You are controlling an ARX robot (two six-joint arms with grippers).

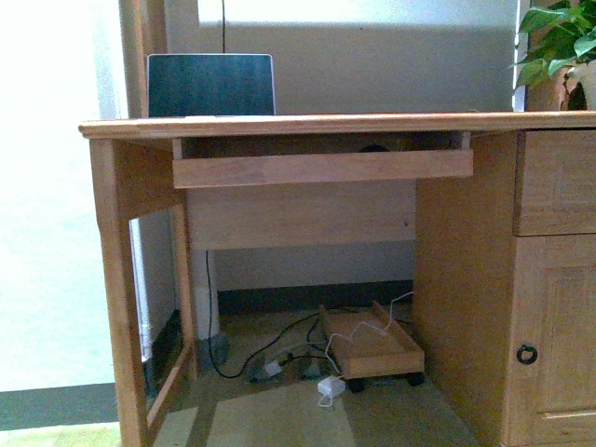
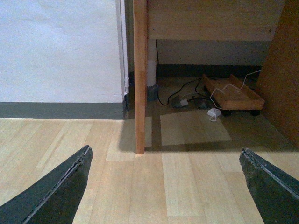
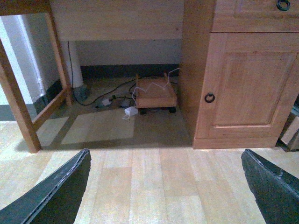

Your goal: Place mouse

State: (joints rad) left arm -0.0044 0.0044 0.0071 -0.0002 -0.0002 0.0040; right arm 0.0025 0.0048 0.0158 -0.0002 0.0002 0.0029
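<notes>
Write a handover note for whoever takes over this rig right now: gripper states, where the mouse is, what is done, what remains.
Left gripper: open, empty, above the floor in front of the desk.
Right gripper: open, empty, likewise.
Mouse: only a dark rounded sliver shows on the pull-out tray under the desktop; probably it, not certain.
Done: nothing evident; neither gripper holds anything.
Left: likely reach the tray, grasp the mouse and place it.

Wooden desk (image 1: 326, 124), laptop (image 1: 210, 85) on top
</notes>
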